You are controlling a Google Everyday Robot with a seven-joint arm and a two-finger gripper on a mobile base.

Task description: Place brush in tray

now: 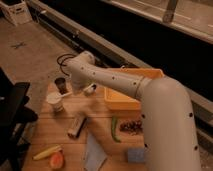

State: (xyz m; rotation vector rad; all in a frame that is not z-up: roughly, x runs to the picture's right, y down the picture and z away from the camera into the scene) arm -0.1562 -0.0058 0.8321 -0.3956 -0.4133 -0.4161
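Observation:
The yellow tray [121, 98] stands on the wooden table, right of centre, partly behind my arm. My gripper [84, 89] hangs above the table just left of the tray, at the end of the white arm that reaches in from the lower right. It is shut on the brush [64, 94], a slim pale stick that points out to the left, above the white cup. The brush is clear of the table and outside the tray. Its dark head shows to the right of my gripper.
A white cup [55, 102] and a dark cup [61, 84] stand at the left. A silver cylinder [76, 126], a green bean pod [114, 129], a dark red item [131, 126], a blue sponge [135, 155], a pale cloth [94, 153] and yellow and orange food [48, 154] lie in front.

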